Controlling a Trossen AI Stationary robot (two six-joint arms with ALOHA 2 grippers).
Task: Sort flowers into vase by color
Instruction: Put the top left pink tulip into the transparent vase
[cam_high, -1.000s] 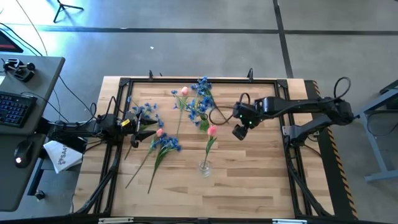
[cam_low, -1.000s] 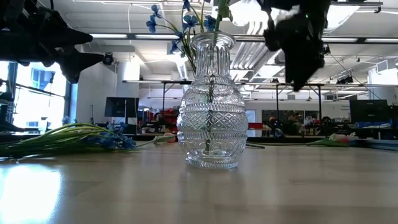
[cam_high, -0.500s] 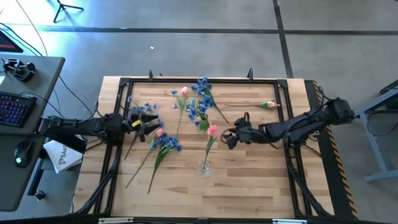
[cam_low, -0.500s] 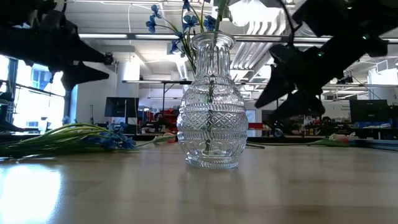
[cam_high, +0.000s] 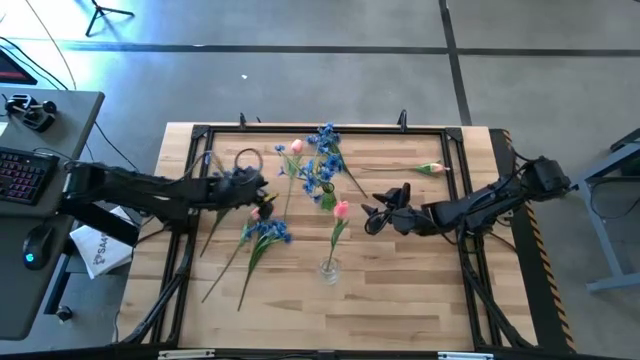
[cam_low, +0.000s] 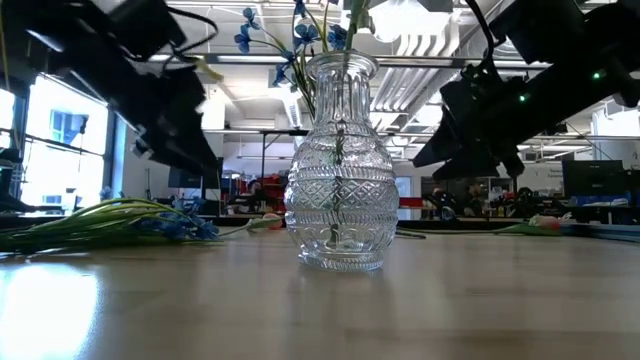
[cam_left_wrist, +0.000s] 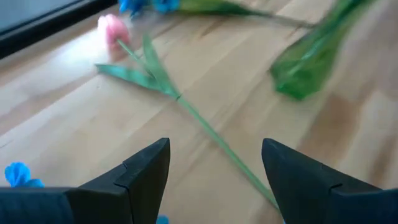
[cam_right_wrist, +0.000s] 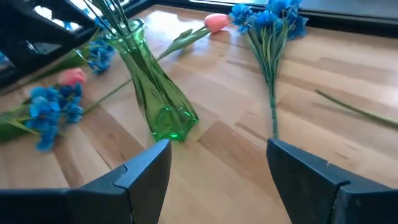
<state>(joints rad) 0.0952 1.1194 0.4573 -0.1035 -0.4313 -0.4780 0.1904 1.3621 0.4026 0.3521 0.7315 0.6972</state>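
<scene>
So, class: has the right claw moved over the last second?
Yes. In the high view the right claw has turned and shifted a little, beside the clear vase's pink tulip.

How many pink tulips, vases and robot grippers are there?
Pink tulips: 4
Vases: 2, the clear vase and the green vase
Grippers: 2, the left gripper and the right gripper
Total: 8

Loose flowers (cam_high: 262, 232) lie left of the vase (cam_high: 329, 269), a tulip (cam_high: 341, 210) in it.
</scene>
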